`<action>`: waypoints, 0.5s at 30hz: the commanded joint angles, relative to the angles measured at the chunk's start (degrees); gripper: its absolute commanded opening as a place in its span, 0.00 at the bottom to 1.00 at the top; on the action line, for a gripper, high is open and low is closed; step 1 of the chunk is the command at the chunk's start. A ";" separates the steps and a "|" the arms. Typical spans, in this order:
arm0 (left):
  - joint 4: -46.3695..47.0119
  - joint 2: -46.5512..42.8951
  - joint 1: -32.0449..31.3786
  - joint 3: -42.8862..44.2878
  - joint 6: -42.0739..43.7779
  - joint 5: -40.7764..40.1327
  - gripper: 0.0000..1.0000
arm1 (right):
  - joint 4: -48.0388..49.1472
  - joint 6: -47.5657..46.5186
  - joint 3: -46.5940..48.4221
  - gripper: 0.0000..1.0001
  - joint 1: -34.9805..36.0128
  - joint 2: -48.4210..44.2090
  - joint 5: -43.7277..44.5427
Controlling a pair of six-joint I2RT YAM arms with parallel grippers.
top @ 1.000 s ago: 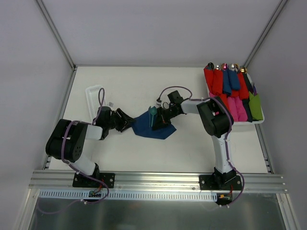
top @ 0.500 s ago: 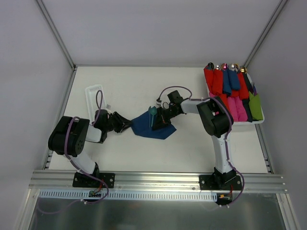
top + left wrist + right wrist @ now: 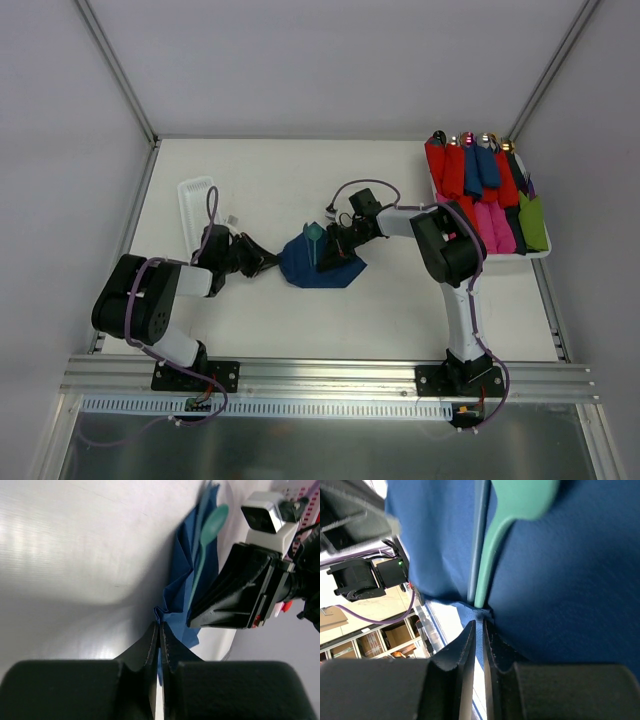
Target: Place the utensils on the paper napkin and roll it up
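While the dark navy-blue paper napkin lies rumpled rather than rolled near the middle of the white worktop, the task looks roughly half done. The slim teal-green plastic utensils are on the napkin: the left wrist view shows a spoon with its bowl pointing away and its handle running down the blue sheet. A second, greyer stem lies close beside it, and I cannot tell what piece that is. So the placing step appears complete.

The left tool has its two dark fingers pressed together on a crumpled corner of the napkin at the sheet's left edge. The right tool is almost closed, with only a thin gap between its fingers. It pinches a fold of napkin right at the foot of the spoon handle. I cannot tell whether it also clamps the handle itself.

What remains, by my reading, is the rolling proper. The paper is lifted and creased around the utensils, but no tube has formed and most of the sheet is spread open on the worktop. At the right edge, a white tray holds finished red, pink, blue and green bundles. A white slotted basket stands far left, well apart from the napkin.
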 commanded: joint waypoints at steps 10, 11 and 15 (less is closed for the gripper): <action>-3.23 0.52 -4.62 1.71 -1.83 -5.13 0.42 | -1.45 -1.84 1.49 0.13 0.10 0.52 1.76; -2.79 0.44 -4.62 1.36 -2.00 -5.31 0.45 | -1.45 -1.93 1.49 0.13 0.10 0.52 1.76; 1.86 1.31 -4.09 -1.62 -3.23 -5.22 0.53 | -1.54 -1.84 1.58 0.13 0.10 0.70 1.67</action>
